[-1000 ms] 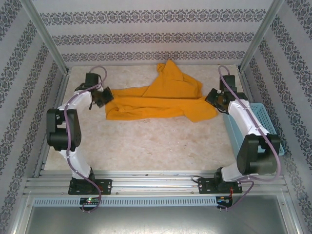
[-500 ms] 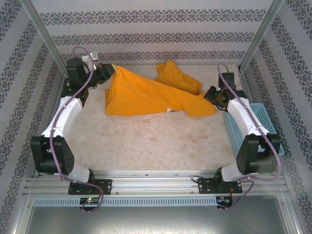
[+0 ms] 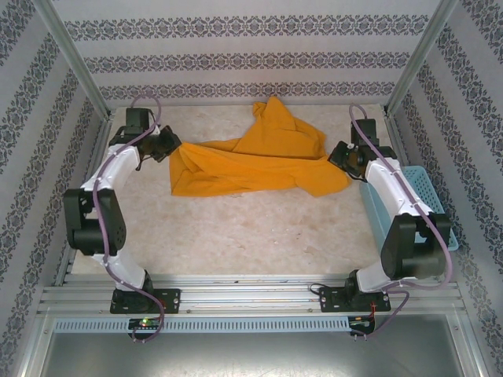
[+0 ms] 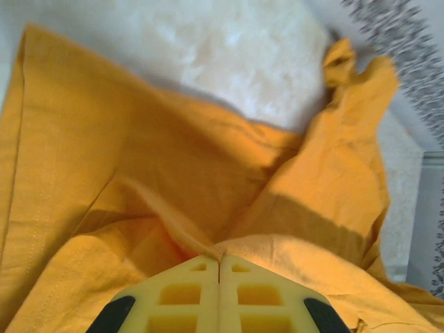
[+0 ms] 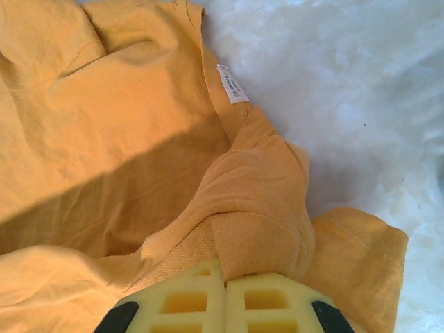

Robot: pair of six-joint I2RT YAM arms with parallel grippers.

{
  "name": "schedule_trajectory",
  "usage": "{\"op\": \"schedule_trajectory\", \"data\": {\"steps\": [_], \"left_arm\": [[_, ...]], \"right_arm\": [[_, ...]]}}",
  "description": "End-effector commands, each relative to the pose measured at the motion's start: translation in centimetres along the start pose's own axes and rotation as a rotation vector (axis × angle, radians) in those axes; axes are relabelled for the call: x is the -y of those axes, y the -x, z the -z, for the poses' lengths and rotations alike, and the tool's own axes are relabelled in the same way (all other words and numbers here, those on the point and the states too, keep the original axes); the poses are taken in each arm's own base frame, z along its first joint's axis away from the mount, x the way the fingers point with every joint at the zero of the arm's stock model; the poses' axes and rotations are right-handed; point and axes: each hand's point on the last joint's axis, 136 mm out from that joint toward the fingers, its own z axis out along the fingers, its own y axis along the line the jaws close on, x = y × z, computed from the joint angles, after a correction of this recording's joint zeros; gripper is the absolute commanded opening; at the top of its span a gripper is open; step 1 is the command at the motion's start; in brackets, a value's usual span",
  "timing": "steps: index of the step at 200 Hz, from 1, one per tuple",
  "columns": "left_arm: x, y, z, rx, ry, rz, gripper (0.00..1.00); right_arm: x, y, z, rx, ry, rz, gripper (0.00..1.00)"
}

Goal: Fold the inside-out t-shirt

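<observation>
Two ends of the t-shirt [image 3: 251, 161] sit clamped in my left gripper [image 3: 171, 147] and right gripper [image 3: 336, 155], near the bench [image 3: 251, 232] far edge.

From above I get flat, even light and a soft, slightly grainy picture. The table [image 3: 251, 228] looks pale and washed out, with only a thin, faint shadow along the near edge of the shirt [image 3: 251, 161]. On my left wrist view the table blows out to white, the wall [image 4: 395, 28] pattern smears with blur, and a dark shadow band lies on the cloth. On my right wrist view the table glares bluish-white, a broad shadow crosses the shirt, and the tag [image 5: 232, 83] is fairly sharp.
</observation>
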Motion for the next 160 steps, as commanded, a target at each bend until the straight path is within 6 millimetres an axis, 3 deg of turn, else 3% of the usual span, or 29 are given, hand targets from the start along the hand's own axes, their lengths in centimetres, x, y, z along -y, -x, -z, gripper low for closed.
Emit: {"op": "schedule_trajectory", "data": {"steps": [1,38,64,83,119,160], "left_arm": [[0.8,1.9,2.8,0.139,0.003,-0.053,0.00],[-3.1,1.5,2.7,0.136,0.177,-0.021,0.00],[-5.7,1.6,2.4,0.126,0.310,-0.023,0.00],[-7.5,1.8,1.7,0.089,0.388,-0.016,0.00],[-8.7,1.7,-0.1,0.041,0.420,-0.019,0.00],[-8.9,1.8,-0.9,0.025,0.416,-0.024,0.00]], "right_arm": [[-1.5,1.3,-0.7,0.004,0.027,0.010,0.00],[-4.3,1.3,-4.4,-0.059,0.023,0.049,0.00],[-4.5,2.0,-6.9,-0.085,0.005,0.054,0.44],[-3.8,2.3,-7.3,-0.100,-0.012,0.062,0.57],[-0.6,1.1,-6.7,-0.089,-0.023,0.033,0.62],[1.3,-0.2,-9.1,-0.152,0.020,-0.056,0.61]]}}
